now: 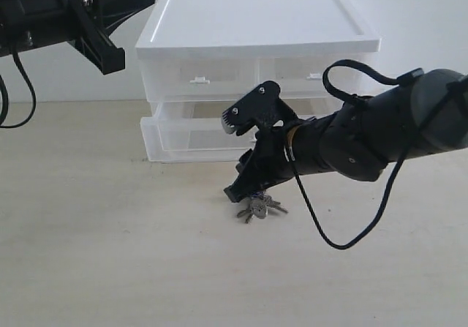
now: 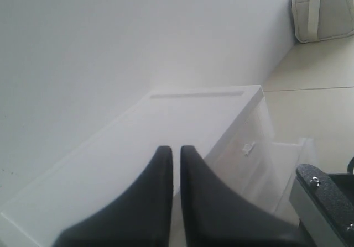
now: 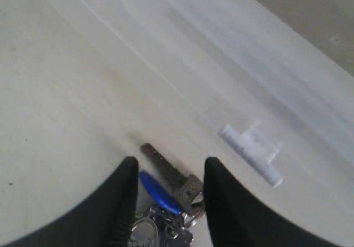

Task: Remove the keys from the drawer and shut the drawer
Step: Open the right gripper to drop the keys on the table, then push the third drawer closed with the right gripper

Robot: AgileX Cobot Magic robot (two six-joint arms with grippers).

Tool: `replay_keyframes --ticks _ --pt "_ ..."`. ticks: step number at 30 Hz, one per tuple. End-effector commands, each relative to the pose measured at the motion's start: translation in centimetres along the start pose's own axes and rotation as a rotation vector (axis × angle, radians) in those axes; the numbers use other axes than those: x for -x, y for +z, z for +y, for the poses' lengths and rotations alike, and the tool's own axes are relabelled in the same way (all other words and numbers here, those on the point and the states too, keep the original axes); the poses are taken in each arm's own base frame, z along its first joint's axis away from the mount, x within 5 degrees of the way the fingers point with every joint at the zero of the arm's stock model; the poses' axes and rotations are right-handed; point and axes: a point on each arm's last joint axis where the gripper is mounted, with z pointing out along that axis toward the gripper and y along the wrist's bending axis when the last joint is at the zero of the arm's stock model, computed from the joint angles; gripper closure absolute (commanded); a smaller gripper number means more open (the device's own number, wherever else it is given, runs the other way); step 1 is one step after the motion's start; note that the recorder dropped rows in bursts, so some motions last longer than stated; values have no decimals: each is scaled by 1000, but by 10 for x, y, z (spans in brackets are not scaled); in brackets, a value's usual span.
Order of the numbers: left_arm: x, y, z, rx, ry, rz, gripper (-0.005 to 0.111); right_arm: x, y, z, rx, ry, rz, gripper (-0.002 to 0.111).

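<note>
Straddling keys (image 3: 166, 197), right end effector (image 3: 171, 163) (blue head seen wrist-side)

Bare robot test bench, most likely in a lab.
A pale, plain counter (image 1: 110, 268) is bounded along its far edge by a blank white wall (image 1: 417, 5). A white plastic drawer cabinet (image 1: 256, 20) is set at that far edge, and two black, cabled robot arms, left (image 1: 44, 9) and right (image 1: 380, 137), are seen above the counter's left and right edges.
</note>
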Motion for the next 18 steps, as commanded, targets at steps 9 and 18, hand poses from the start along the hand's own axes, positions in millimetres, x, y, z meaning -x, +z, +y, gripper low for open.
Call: replay_keyframes --ticks 9,18 --pt "-2 0 0 1 -8 11 102 1 -13 -1 -43 27 143 108" --pt "-2 0 0 1 -8 11 102 8 -7 -41 -72 175 -106 108"
